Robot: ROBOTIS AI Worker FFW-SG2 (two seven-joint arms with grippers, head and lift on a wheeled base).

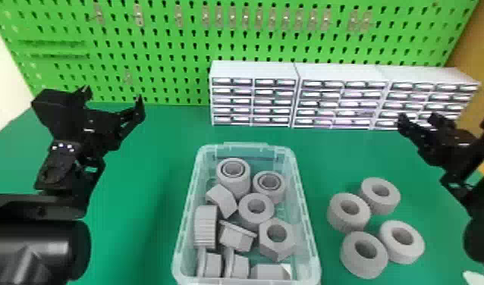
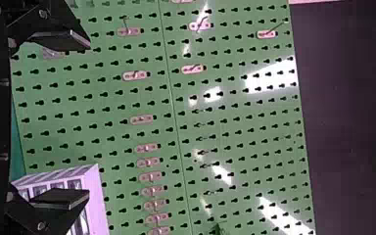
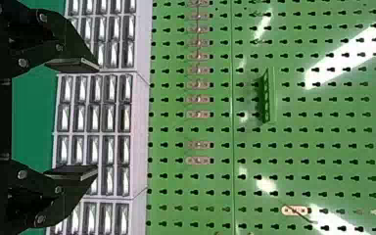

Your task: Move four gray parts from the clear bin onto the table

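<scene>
Head view looks forward, down; wrist views share pegboard point(image 1: 252, 54).

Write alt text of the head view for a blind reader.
Four gray rings sit on a green table, right of a clear bin of gray parts. Left end effector and right end effector hang open; drawer cabinets stand behind.

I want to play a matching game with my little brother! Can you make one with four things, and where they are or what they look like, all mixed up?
1. clear bin
2. four gray rings outside it
3. drawer cabinets
4. pegboard

A. green and full of holes
B. has lots of gray parts inside
C. on the table, to the right of the bin
D. white, standing in a row

Right pairs: 1-B, 2-C, 3-D, 4-A
</scene>
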